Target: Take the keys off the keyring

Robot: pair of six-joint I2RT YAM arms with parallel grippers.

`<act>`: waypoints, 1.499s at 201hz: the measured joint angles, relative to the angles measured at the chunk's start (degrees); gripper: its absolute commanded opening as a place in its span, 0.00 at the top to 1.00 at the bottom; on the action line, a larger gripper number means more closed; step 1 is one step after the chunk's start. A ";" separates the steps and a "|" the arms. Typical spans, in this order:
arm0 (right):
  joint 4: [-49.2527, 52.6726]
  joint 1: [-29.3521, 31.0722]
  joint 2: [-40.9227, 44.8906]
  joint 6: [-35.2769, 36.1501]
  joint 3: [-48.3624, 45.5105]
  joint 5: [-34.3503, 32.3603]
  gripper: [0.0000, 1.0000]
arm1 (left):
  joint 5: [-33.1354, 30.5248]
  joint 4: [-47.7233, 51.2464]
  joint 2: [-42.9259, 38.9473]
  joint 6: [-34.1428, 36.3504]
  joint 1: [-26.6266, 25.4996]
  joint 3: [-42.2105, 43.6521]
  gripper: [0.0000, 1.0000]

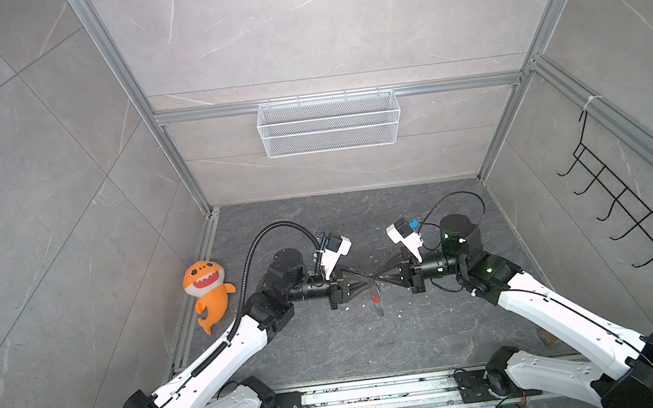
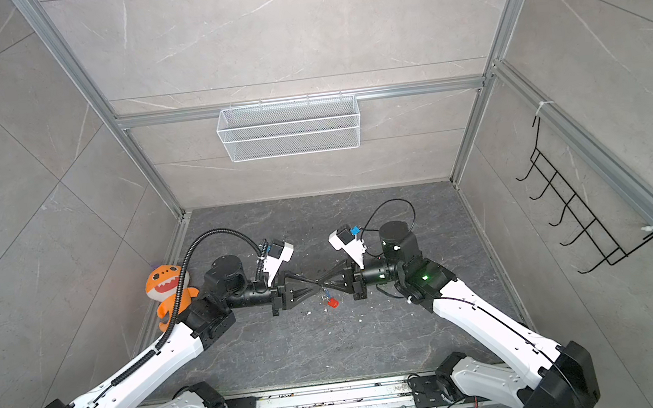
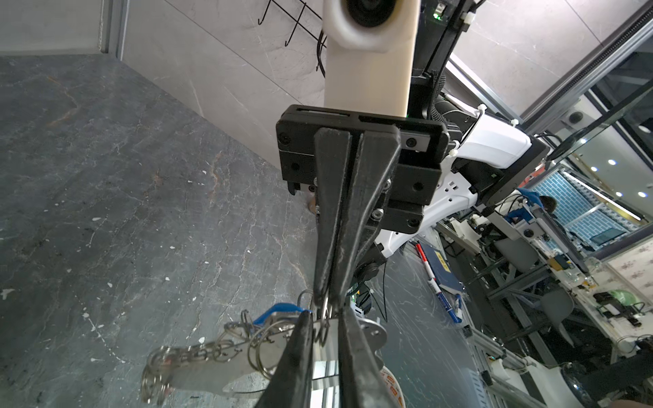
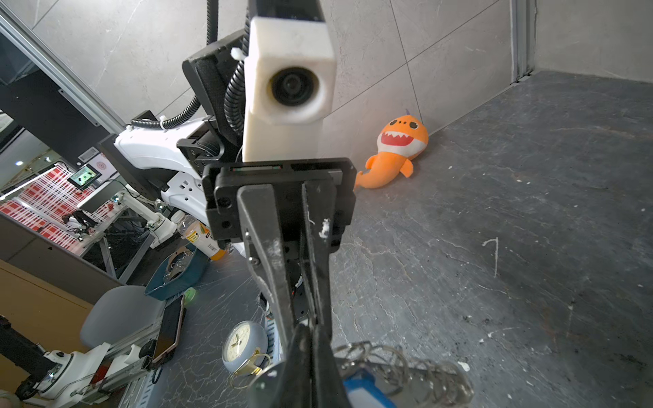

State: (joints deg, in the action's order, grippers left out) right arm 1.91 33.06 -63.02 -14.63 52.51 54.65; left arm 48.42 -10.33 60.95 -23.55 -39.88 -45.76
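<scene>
My two grippers meet tip to tip above the middle of the dark table, and the keyring hangs between them. My left gripper [image 1: 370, 281] [image 3: 323, 314] has its jaws drawn in on a silver ring [image 3: 323, 328] of the keyring. My right gripper [image 1: 381, 279] [image 4: 310, 328] is shut on the same cluster of rings. The flat grey fob [image 3: 198, 371] and chain [image 3: 198, 353] dangle below the tips. The red-tagged key [image 1: 374, 299] [image 2: 332, 302] hangs under the grippers. The blue-tagged key [image 3: 279, 310] [image 4: 365, 390] sits among the rings.
An orange plush shark [image 1: 206, 287] lies against the left wall. A white wire basket [image 1: 328, 123] hangs on the back wall and a black hook rack [image 1: 626, 204] on the right wall. Small white crumbs dot the table [image 1: 332, 346].
</scene>
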 measured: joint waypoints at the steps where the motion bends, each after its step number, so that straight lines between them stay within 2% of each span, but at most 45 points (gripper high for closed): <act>1: 0.00 0.00 -0.02 0.00 0.00 -0.02 1.00 | 0.02 0.00 0.00 0.00 0.00 0.00 0.91; 36: -0.07 0.17 -0.28 0.02 0.15 -0.31 1.00 | 0.00 0.24 -0.28 -0.07 0.04 -0.07 1.00; 82: -0.70 1.79 -0.26 0.02 1.25 -1.49 0.99 | -1.25 0.87 -2.78 -0.07 0.07 0.07 1.00; 96: -1.25 2.51 -0.02 -0.35 1.36 -2.56 0.88 | -2.05 0.35 -3.98 -0.07 0.07 0.79 1.00; 110: -2.05 3.28 0.57 -1.64 1.33 -4.48 0.69 | -3.23 -0.98 -5.22 0.00 0.00 1.84 1.00; 127: -3.89 3.93 2.19 -4.02 0.74 -6.78 0.57 | -5.03 -2.97 -6.71 0.02 -0.07 3.21 1.00; 138: -5.33 4.20 3.78 -4.85 0.04 -8.33 0.54 | -6.19 -4.07 -7.67 0.15 -0.07 4.09 1.00; 176: -12.13 4.50 8.79 -9.53 -2.36 -12.41 0.60 | -7.56 -8.98 -10.54 0.35 -0.04 6.05 1.00; 198: -16.81 5.03 8.61 -12.96 -3.32 -13.14 0.67 | -7.76 -12.15 -11.04 0.26 -0.07 6.56 1.00; 227: -20.39 6.62 7.30 -15.65 -3.78 -13.33 0.70 | -7.78 -15.17 -11.08 -0.09 -0.07 7.06 1.00; 266: -20.96 10.40 5.62 -15.19 -3.52 -14.03 0.78 | -7.78 -16.68 -11.56 -0.26 0.07 7.21 1.00; 301: -19.78 12.37 5.11 -13.81 -2.99 -14.95 0.80 | -7.67 -17.11 -12.35 -0.31 -0.02 7.34 1.00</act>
State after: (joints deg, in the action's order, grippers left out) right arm -17.87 45.43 -57.91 -28.45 49.52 39.70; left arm 40.75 -27.44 48.60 -23.86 -39.90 -38.41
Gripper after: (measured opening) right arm 0.196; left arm 0.052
